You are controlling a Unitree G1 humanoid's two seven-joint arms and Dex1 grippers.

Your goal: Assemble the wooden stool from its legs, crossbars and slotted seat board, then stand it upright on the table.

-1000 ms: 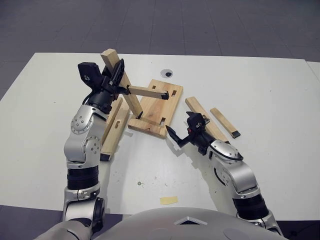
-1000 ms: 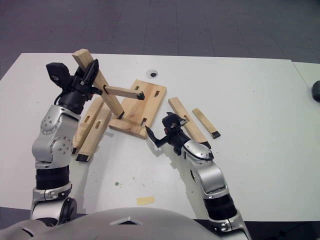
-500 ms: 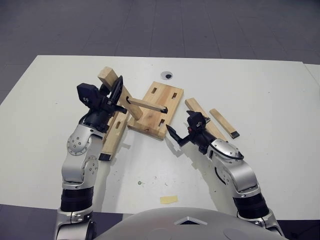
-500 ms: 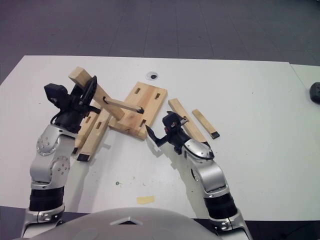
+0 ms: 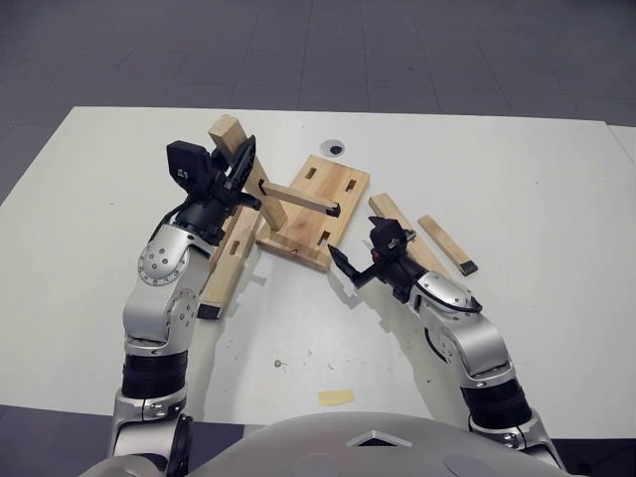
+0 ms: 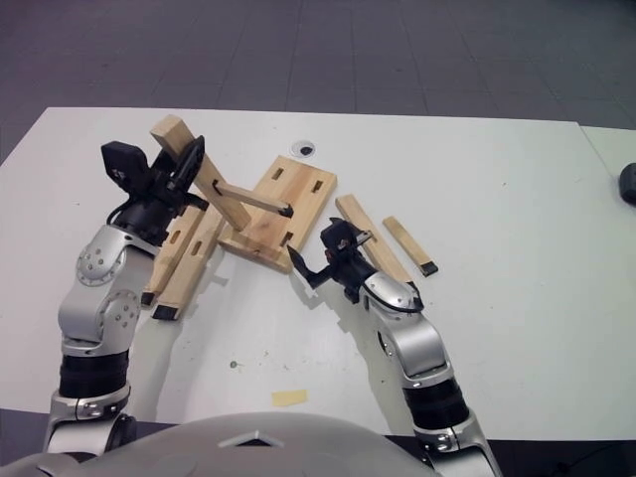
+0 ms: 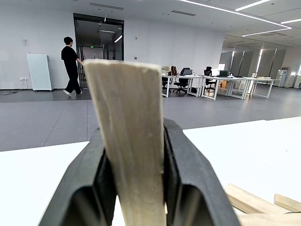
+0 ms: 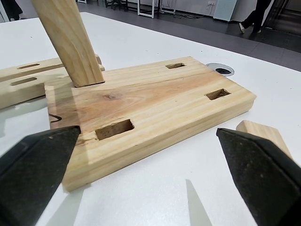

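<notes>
We see the left gripper [image 5: 239,180] clamped on the leg [image 5: 228,132] below its top end. The leg's long axis leans up, away and leftward, its foot on the left corner of the seat board [image 5: 340,185]. A crossbar [image 5: 303,199] juts rightward from the leg over the board. The right gripper [image 8: 150,160] is spread wide just before the board's near edge, apart from it. A leg and a crossbar lie further right
</notes>
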